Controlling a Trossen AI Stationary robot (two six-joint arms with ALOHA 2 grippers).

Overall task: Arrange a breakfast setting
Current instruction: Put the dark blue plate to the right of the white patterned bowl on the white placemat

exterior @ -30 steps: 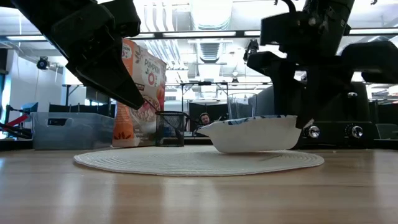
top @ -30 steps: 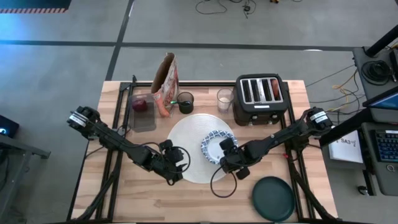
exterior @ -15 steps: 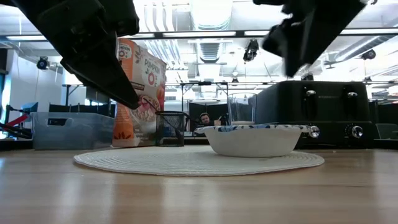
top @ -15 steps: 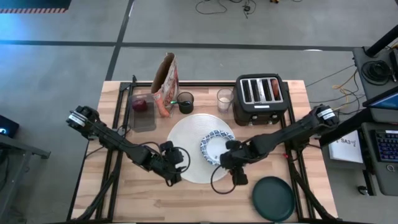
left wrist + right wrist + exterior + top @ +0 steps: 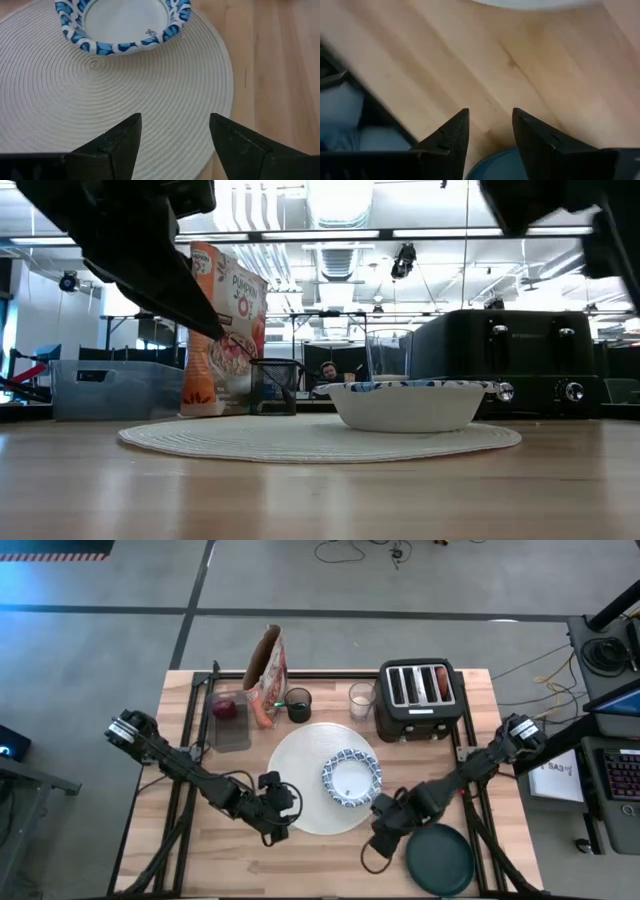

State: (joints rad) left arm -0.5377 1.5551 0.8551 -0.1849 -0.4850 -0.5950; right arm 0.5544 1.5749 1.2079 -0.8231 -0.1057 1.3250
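The blue-and-white bowl point(image 5: 351, 778) sits flat on its base on the right half of the round white mat point(image 5: 300, 765). It also appears in the low view point(image 5: 405, 405). My left gripper point(image 5: 288, 803) hovers open over the mat's near-left part, with the bowl point(image 5: 122, 25) beyond its fingertips. My right gripper point(image 5: 385, 837) is open above bare wood, between the mat's near edge and the dark green plate point(image 5: 440, 858). The plate's rim point(image 5: 502, 165) shows below its fingers. The glass point(image 5: 360, 700) and the apple point(image 5: 227, 709) stand along the far side.
A black toaster point(image 5: 418, 698) stands at the far right of the table. A cereal bag point(image 5: 268, 675), a dark cup point(image 5: 297, 703) and a clear tub point(image 5: 232, 730) holding the apple line the far left. Bare wood lies near the table's front edge, left of the plate.
The bowl was tilted, one side raised at my right gripper. It now sits level on the mat. My right gripper has come away from it, moving toward the near edge and the green plate, rising and rolling about its own line.
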